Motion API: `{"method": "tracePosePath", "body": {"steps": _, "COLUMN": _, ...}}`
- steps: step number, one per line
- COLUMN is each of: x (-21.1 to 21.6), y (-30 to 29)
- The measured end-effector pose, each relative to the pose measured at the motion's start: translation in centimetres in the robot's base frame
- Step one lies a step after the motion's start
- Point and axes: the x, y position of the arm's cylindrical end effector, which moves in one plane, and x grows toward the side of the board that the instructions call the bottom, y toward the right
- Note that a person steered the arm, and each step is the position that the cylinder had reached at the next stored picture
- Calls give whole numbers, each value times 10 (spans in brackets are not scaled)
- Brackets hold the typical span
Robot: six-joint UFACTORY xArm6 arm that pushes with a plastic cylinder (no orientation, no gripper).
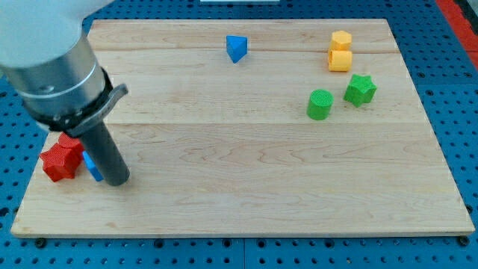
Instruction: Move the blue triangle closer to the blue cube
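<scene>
While my tip (116, 181) rested against the blue cube (92, 167), bare and holding nothing, the blue triangle (237, 48) sat well apart toward the view's top centre.

Bright even light, soft faint shadows beside blocks, sharp focus, no glare

My tip (116, 181) at tabletop (246, 172) lower left, touching partly hidden blue cube (92, 166) beside red star blocks (61, 158); blue triangle (237, 48) well apart, near view's top centre
</scene>
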Motion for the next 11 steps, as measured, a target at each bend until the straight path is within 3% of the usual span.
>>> {"method": "tracePosePath", "body": {"steps": 1, "x": 0, "y": 3}}
{"method": "tracePosePath", "body": {"steps": 4, "x": -212, "y": 107}}
{"method": "tracePosePath", "body": {"steps": 6, "x": -285, "y": 115}}
{"method": "tracePosePath", "body": {"steps": 7, "x": -294, "y": 175}}
{"method": "tracePosePath", "body": {"steps": 9, "x": -220, "y": 199}}
{"method": "tracePosePath", "body": {"steps": 11, "x": -283, "y": 214}}
